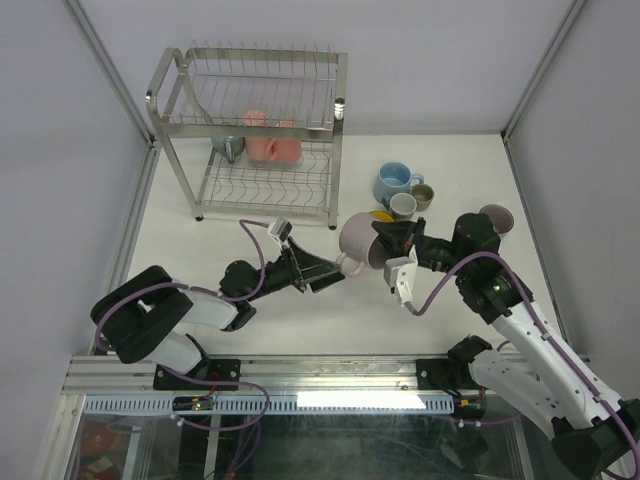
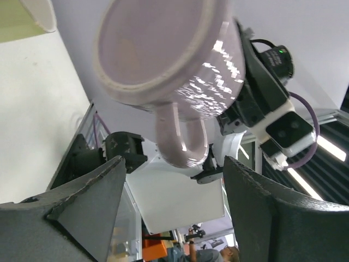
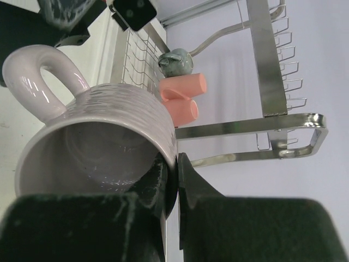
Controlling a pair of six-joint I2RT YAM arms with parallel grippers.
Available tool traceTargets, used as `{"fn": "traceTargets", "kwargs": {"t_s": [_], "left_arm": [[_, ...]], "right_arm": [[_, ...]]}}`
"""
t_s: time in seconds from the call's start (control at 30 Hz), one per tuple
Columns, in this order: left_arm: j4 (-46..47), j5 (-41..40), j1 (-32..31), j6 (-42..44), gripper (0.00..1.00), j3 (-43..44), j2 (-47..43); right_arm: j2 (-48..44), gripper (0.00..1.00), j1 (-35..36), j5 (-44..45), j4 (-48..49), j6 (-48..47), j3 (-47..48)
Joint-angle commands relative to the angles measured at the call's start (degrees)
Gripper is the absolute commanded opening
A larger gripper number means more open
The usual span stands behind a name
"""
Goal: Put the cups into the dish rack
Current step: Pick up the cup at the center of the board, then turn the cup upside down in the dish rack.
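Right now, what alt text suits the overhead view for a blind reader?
The right gripper pinches the rim of a lilac mug, handle toward the open left gripper. Behind, the dish rack holds pink mugs and a grey mug.

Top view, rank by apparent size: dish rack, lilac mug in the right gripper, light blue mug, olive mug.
1. dish rack
2. lilac mug, held up nearer the camera
3. light blue mug
4. olive mug, smallest

Twin arms
Left arm point(image 1: 200, 310) and right arm point(image 1: 540, 348) had white shells, purple cables; left gripper point(image 2: 174, 164) was black.
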Motion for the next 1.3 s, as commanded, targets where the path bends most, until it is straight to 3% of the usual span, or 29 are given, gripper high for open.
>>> {"fn": "traceTargets", "kwargs": {"t_s": [0.0, 0.23, 0.57, 0.9, 1.27], "left_arm": [[13.0, -0.1, -1.4, -1.0, 0.69, 3.0, 4.4], [19.7, 0.9, -3.7, -4.0, 0.62, 8.2, 11.3], [19.8, 1.1, -4.7, -3.9, 0.47, 11.5, 12.9], [19.8, 1.1, -5.1, -3.3, 0.46, 12.7, 10.8], [19.9, 1.5, -5.0, -3.4, 0.39, 14.3, 9.9]], "right_arm": [[-3.4, 0.00, 1.1, -2.1, 12.8, -4.3, 0.2], [-4.6, 0.00, 2.1, -2.8, 13.6, -5.3, -2.3], [-5.9, 0.00, 2.7, -2.9, 14.3, -4.4, -3.8], [-6.6, 0.00, 2.9, -2.3, 15.0, -2.8, -4.7], [-7.1, 0.00, 2.9, -2.3, 15.0, -2.0, -5.3]]}}
